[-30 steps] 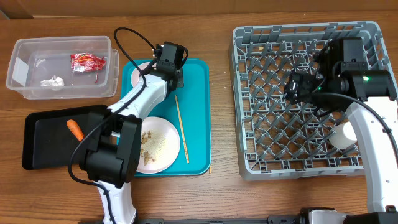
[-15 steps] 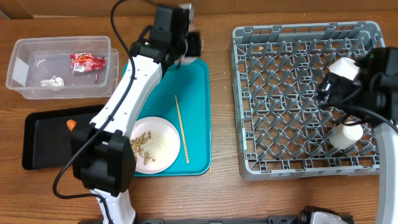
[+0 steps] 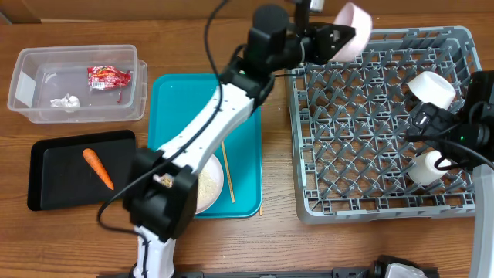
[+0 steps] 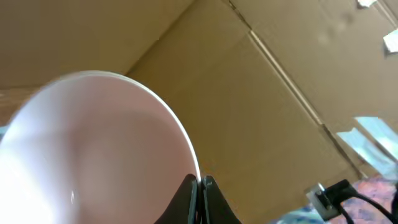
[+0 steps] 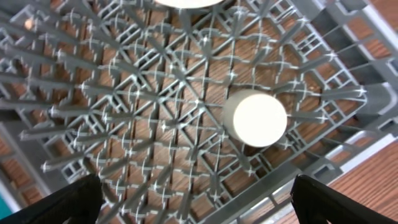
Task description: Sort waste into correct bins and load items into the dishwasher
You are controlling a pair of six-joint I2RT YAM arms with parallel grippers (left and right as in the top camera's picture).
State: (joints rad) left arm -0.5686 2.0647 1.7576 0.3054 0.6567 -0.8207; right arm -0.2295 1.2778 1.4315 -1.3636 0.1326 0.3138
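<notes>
Two racked (bowl [image 3: 431,89], cup [image 3: 427,167]), third bowl [image 3: 356,23] in left end effector [image 4: 200,185]

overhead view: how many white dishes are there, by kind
bowls: 2, the held bowl and the racked bowl
cup: 1
plate: 1
total: 4
</notes>
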